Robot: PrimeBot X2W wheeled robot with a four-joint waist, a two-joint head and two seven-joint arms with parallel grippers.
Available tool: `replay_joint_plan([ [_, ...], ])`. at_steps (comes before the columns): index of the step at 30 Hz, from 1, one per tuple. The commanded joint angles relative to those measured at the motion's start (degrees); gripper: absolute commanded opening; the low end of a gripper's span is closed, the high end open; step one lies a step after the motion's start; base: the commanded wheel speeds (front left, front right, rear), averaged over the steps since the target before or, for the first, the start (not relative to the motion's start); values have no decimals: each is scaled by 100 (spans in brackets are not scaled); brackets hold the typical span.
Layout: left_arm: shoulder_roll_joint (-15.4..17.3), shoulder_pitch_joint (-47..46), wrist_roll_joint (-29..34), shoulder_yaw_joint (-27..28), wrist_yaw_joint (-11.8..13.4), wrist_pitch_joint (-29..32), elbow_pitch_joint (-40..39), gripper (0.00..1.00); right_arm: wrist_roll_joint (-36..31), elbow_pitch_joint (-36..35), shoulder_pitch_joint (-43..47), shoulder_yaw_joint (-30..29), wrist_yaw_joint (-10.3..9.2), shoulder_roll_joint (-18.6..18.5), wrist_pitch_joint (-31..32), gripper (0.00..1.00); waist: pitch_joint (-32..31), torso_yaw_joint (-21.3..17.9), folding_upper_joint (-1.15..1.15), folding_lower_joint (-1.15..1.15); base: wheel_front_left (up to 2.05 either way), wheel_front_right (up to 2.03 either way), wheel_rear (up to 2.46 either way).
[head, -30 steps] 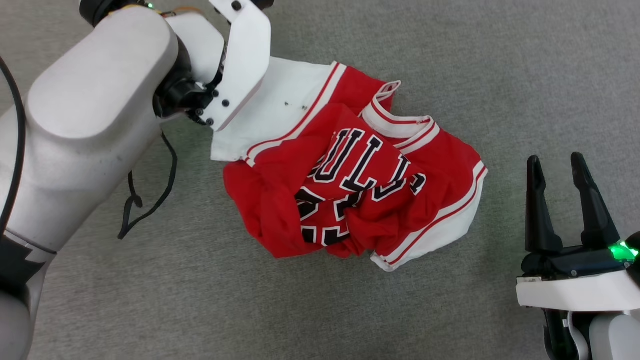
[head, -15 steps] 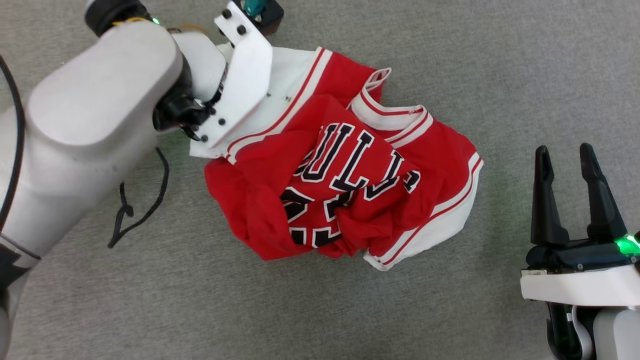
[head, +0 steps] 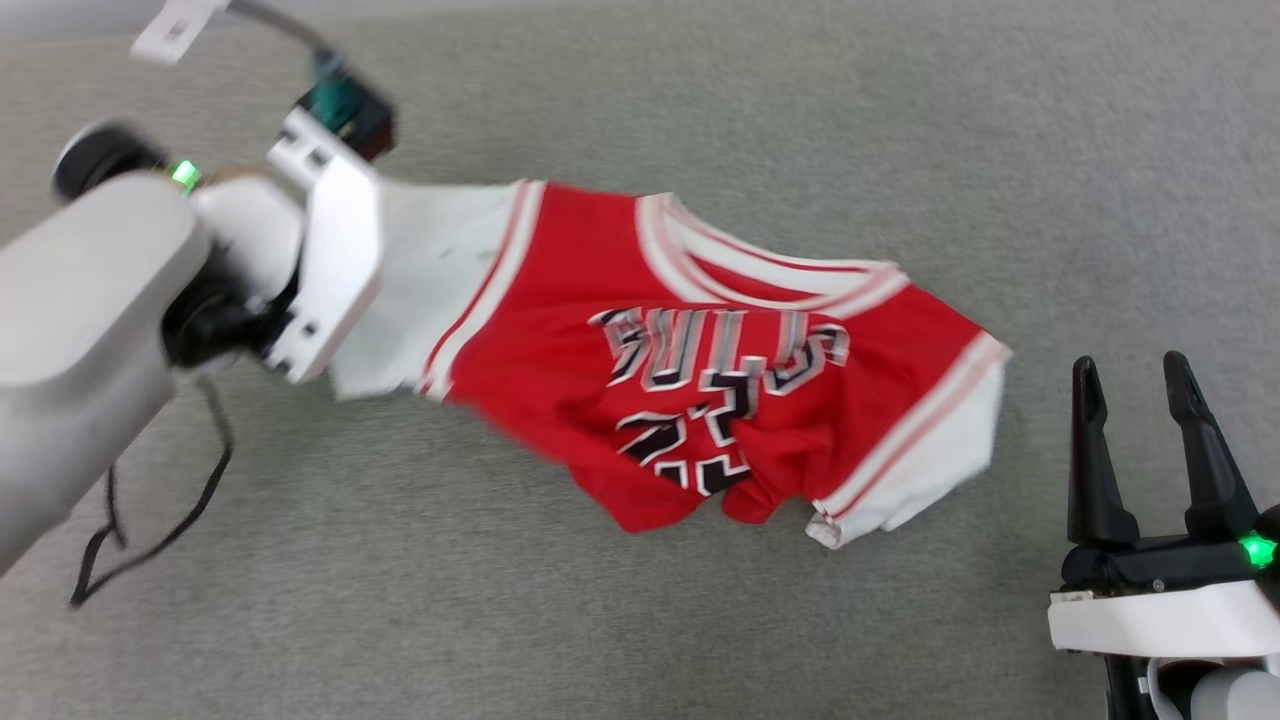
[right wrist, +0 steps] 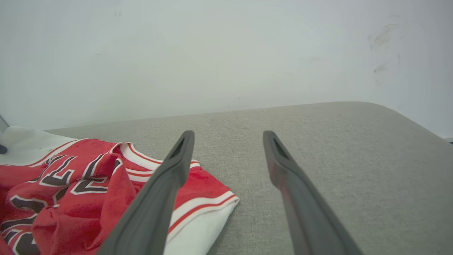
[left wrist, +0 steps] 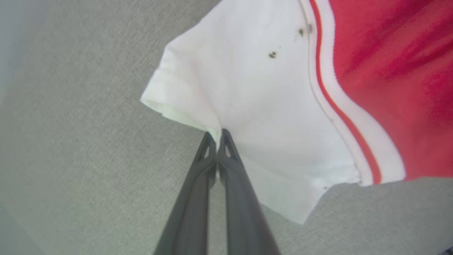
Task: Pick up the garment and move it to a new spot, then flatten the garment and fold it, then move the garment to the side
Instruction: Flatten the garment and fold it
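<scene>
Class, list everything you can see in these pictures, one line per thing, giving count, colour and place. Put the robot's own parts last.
jersey: one, red with white sleeves and black lettering, stretched across the middle of the surface.
surface: one, grey, under everything.
wall: one, pale, beyond the surface's far edge in the right wrist view.
cable: one, black, dangling under the left arm.
left arm: one, pale grey, at the left of the head view.
left gripper: one, dark, shut on the jersey's white sleeve edge.
right gripper: one, dark, open, at the lower right of the head view, apart from the jersey.
</scene>
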Motion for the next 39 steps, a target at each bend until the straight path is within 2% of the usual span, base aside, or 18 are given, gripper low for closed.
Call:
replay_joint_plan([
  [1,102,219,-81,2,68,-62,86,0,-42,-17,75,10,-4,10,-11,100,-148,163,0,0,0,0,0],
  [9,639,1082,-359,4,319,-359,447,0,-84,-19,109,49,-4,10,-11,100,-126,118,0,0,0,0,0],
  [12,656,1390,-473,-2,350,-541,536,0,-105,7,153,60,-4,10,-11,100,-159,101,0,0,0,0,0],
  [13,632,1430,-446,11,365,-665,555,25,-106,14,170,57,-4,10,-11,100,-185,105,0,0,0,0,0],
  [14,632,1430,-446,11,365,-665,555,25,-106,14,170,57,-4,10,-11,100,-185,105,0,0,0,0,0],
  [15,603,1438,-406,50,405,-851,581,100,-111,24,184,51,-4,9,-12,100,-219,111,0,0,0,0,0],
  [18,536,1443,-211,147,436,-1479,603,100,-131,46,200,34,-4,9,-12,100,-383,121,0,0,0,0,0],
  [24,443,1664,197,592,983,-3560,463,100,-392,-60,168,-140,-4,9,-11,100,-807,174,0,0,0,0,0],
  [27,425,1881,393,831,1465,-4673,261,100,-590,-172,2,-279,-4,10,-11,100,-973,226,0,0,0,0,0],
  [31,402,2413,430,1213,2272,-5844,-103,100,-1047,-275,-311,-325,-4,11,-11,100,-1095,291,0,0,0,0,0],
  [33,368,2688,488,1441,2686,-6054,-393,100,-1294,-323,-537,-311,-4,-22,-11,100,-1134,335,0,0,0,0,0],
  [35,358,3009,611,1717,3102,-6117,-725,100,-1420,-263,-737,-236,-4,-208,-11,100,-1156,375,0,0,0,0,0],
  [39,232,3765,1337,2594,3847,-6125,-1622,100,-1505,-36,-1281,166,-4,-847,-12,100,-1137,445,0,0,0,0,0],
])
